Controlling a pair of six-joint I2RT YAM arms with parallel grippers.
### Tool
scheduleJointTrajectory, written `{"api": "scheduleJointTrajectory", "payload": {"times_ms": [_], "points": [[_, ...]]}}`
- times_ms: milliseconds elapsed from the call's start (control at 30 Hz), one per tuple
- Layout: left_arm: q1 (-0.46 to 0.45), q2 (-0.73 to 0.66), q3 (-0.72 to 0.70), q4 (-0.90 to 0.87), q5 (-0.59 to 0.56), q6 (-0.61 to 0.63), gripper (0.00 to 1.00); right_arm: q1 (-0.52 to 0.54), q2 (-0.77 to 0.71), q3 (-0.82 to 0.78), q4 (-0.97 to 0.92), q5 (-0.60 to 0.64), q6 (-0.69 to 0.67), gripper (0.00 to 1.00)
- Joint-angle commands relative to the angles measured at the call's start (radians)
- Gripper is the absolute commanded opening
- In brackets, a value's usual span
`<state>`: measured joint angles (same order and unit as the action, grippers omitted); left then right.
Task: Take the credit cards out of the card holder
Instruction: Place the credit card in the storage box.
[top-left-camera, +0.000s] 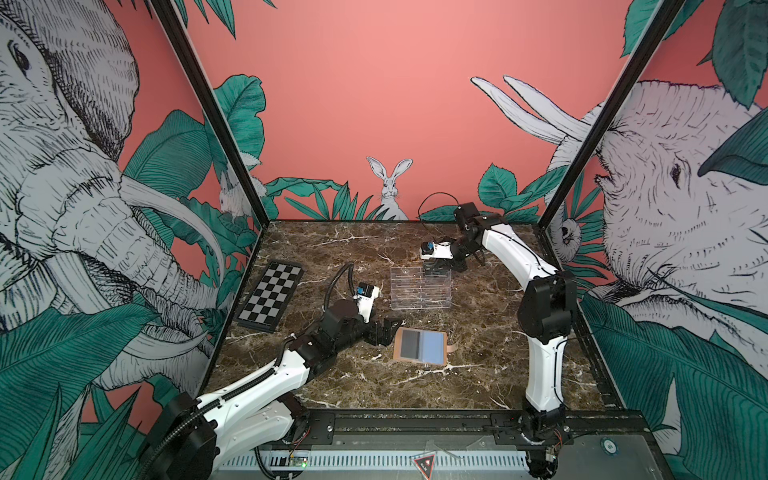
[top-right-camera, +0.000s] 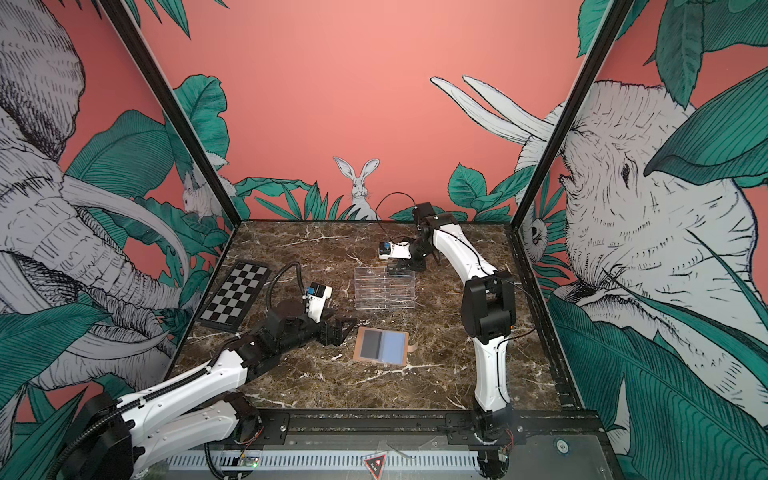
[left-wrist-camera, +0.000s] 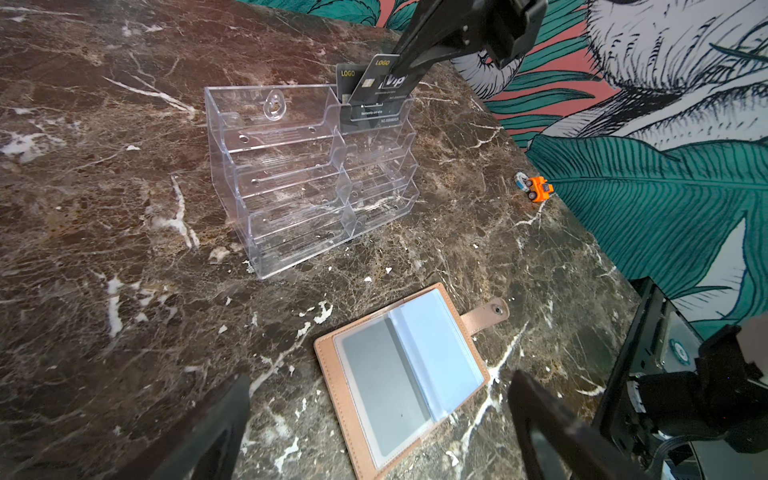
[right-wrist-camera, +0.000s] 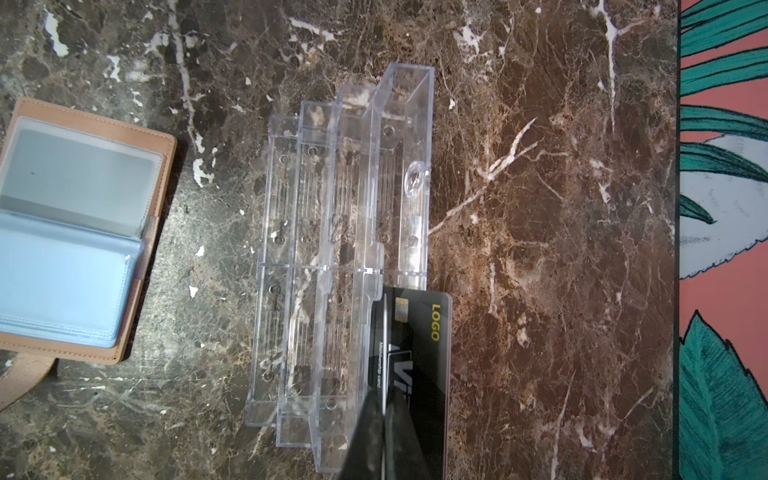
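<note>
I had the right tool (right-wrist-camera: 388, 409) clamped on one of the credit cards (left-wrist-camera: 374, 89), tilted into the clear stand's (left-wrist-camera: 291, 166) top tier beside another, presumably to drop in, while the left tool (top-left-camera: 388, 332) hung spread beside the card holder (right-wrist-camera: 95, 126), lying open toward the table's (left-wrist-camera: 124, 208) front edge.

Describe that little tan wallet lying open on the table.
The card holder is a tan, leather-look folder with stitched edges, lying open on the marble table, in front of the clear stand and apart from it. Inside are clear plastic sleeves, one page greyish, the other bluish; whether any holds a card cannot be told. A snap tab with a metal stud sticks out from one side.
</note>
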<state>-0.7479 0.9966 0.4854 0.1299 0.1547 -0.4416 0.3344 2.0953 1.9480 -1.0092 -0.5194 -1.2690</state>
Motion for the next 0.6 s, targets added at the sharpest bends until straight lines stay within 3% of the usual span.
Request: {"api": "scheduleJointTrajectory", "payload": {"times_ms": [0, 333, 567], "points": [[0.004, -0.001, -0.023, 0.026, 0.011, -0.011, 0.97, 0.011, 0.03, 0.028, -0.029, -0.006, -0.007, 0.0], [0.005, 0.013, -0.031, 0.045, 0.024, -0.029, 0.97, 0.017, 0.054, 0.05, -0.033, 0.014, 0.011, 0.0], [0.004, 0.036, -0.025, 0.058, 0.05, -0.045, 0.96, 0.017, 0.03, 0.071, 0.038, 0.04, 0.077, 0.23]]}}
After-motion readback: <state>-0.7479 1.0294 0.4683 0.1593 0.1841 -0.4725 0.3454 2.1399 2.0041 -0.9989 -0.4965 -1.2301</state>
